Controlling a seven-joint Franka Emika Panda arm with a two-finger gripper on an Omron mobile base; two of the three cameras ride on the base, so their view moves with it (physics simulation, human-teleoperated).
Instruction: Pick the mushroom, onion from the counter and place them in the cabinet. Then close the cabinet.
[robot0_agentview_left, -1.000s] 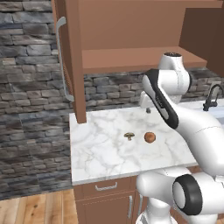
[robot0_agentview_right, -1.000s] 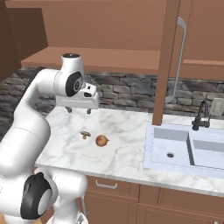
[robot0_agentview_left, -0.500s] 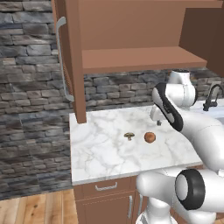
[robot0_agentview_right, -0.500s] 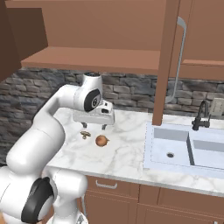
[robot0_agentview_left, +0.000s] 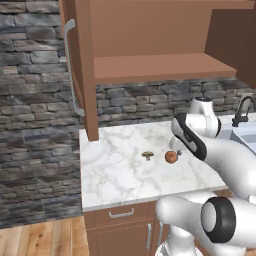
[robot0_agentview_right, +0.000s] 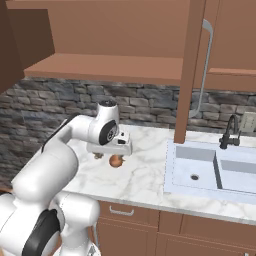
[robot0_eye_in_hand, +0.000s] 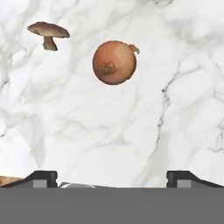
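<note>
Your two-finger gripper (robot0_eye_in_hand: 112, 177) hangs over the white grey-veined marble counter (robot0_agentview_left: 115, 175), jaws spread wide, nothing held. The round reddish-brown onion (robot0_eye_in_hand: 114, 62) and small tan flat-capped mushroom (robot0_eye_in_hand: 48, 33) sit mid-slab, near each other but apart; the brown wooden wall cabinet (robot0_agentview_left: 160, 67) stands open above.

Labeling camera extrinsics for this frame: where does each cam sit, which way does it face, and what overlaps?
Left base view: behind the arm's left, looking forward and down at the counter, mushroom, onion and open cabinet; the arm rises from lower right.
Right base view: behind the arm's right, same counter plus the sink; the arm rises from lower left.
Hand view: on the hand, looking down at the marble; open gripper at the bottom.
Shared: mushroom and onion appear in all three.
</note>
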